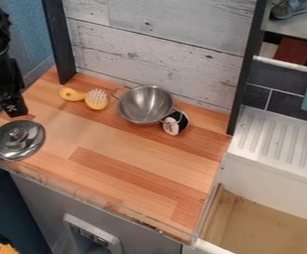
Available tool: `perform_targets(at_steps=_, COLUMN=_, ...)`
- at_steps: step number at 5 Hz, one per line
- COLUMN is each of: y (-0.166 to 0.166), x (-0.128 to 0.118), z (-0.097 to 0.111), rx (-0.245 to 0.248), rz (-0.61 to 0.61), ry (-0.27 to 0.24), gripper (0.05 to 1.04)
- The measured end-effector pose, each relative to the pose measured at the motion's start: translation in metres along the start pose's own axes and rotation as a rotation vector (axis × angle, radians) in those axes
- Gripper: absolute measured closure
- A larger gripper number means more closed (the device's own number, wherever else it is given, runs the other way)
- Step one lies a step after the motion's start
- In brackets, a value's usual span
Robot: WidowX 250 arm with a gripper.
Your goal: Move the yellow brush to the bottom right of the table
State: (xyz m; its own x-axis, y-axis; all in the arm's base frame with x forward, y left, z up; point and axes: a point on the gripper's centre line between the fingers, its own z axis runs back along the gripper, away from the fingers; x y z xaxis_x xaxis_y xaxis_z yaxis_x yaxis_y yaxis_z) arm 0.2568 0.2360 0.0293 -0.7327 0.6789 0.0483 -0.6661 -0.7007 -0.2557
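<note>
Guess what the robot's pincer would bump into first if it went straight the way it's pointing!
Probably the lid: the pincer points down the picture towards it. How high the pincer hangs is hard to tell, so it might meet the table first.

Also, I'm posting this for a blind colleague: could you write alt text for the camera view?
A yellow brush with white bristles lies near the back of a wooden tabletop, left of a metal pot and a small black-and-white object. The black gripper is at far left, near a metal lid.
</note>
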Motion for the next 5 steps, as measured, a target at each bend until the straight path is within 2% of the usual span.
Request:
perform_targets(at_steps=1, y=0.006, x=0.0, z=-0.01, rx=0.032, rz=0.002, ry=-0.004, gripper=0.082)
perform_targets(at_steps=2, y=-0.005, x=-0.009, z=-0.023, rx=0.036, rz=-0.008, ry=-0.031, gripper=0.082)
perform_targets(at_steps=3, y=-0.023, x=-0.025, z=-0.026, rx=0.035, rz=-0.03, ry=-0.011, gripper=0.082)
perform_targets(at_steps=5, y=-0.044, x=-0.071, z=-0.031, rx=0.047, rz=-0.166, ry=0.061, gripper=0.082)
